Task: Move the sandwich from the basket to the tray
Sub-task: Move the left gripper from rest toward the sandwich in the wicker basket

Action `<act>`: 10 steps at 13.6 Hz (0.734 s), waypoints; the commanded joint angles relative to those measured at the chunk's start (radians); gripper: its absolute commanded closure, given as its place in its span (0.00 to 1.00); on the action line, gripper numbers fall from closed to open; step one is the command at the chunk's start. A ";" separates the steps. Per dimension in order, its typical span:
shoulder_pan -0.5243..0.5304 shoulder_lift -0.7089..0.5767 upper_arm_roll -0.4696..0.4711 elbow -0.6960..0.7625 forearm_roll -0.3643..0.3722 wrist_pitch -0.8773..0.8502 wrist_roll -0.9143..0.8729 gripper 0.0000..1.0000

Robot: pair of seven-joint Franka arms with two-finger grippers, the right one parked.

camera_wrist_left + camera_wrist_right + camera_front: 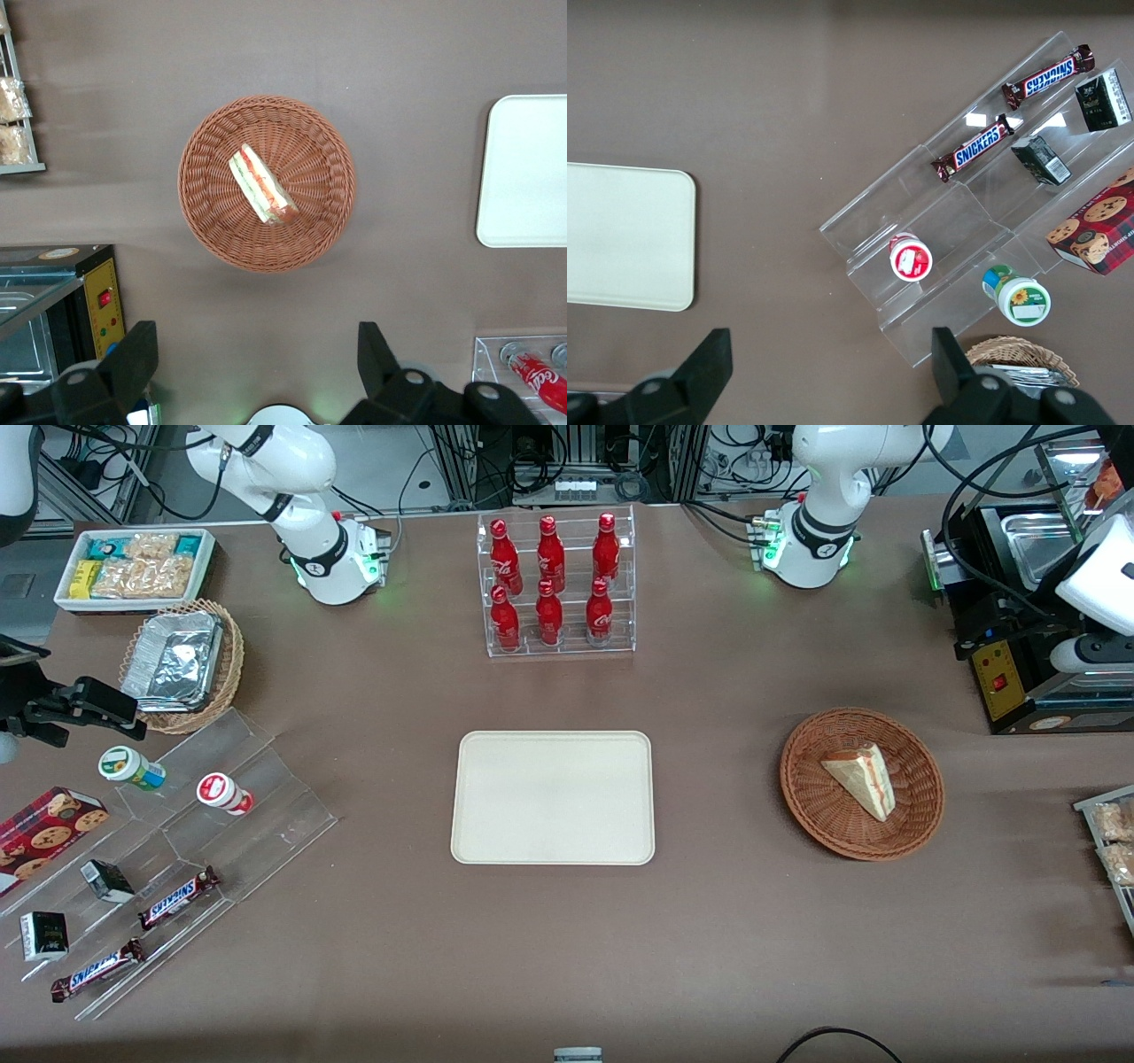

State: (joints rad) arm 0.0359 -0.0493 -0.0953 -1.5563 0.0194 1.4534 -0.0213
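Observation:
The sandwich (861,779) (262,184), a white-bread wedge with red and green filling, lies in the round reddish-brown wicker basket (815,815) (204,221) toward the working arm's end of the table. The cream rectangular tray (553,797) (527,168) sits bare at the table's middle, a short way from the basket toward the parked arm's end. My gripper (257,354) hovers high over bare table, farther from the front camera than the basket, near the arm's base. It is open wide, its black fingers (133,359) far apart with nothing between them.
A clear rack of red bottles (556,584) stands farther back than the tray. A black appliance (1019,646) sits near the basket at the working arm's end, with a rack of snack packets (1112,841) closer to the front camera. A stepped acrylic stand (177,824) with snacks fills the parked arm's end.

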 commanded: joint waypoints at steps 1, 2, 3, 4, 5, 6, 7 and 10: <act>0.018 -0.015 -0.009 0.004 -0.004 -0.027 0.026 0.00; 0.022 -0.011 -0.012 0.010 -0.003 -0.027 0.023 0.00; 0.021 -0.006 -0.011 0.010 0.004 -0.027 0.020 0.00; 0.021 0.002 -0.009 0.009 0.017 -0.024 0.005 0.00; 0.025 0.028 -0.007 0.010 0.033 -0.018 -0.038 0.00; 0.027 0.046 -0.006 0.009 0.051 -0.013 -0.087 0.00; 0.027 0.074 0.000 0.007 0.068 -0.007 -0.145 0.00; 0.025 0.083 -0.001 -0.086 0.083 0.079 -0.352 0.00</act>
State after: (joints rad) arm 0.0560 0.0389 -0.0885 -1.5857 0.0884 1.4831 -0.2628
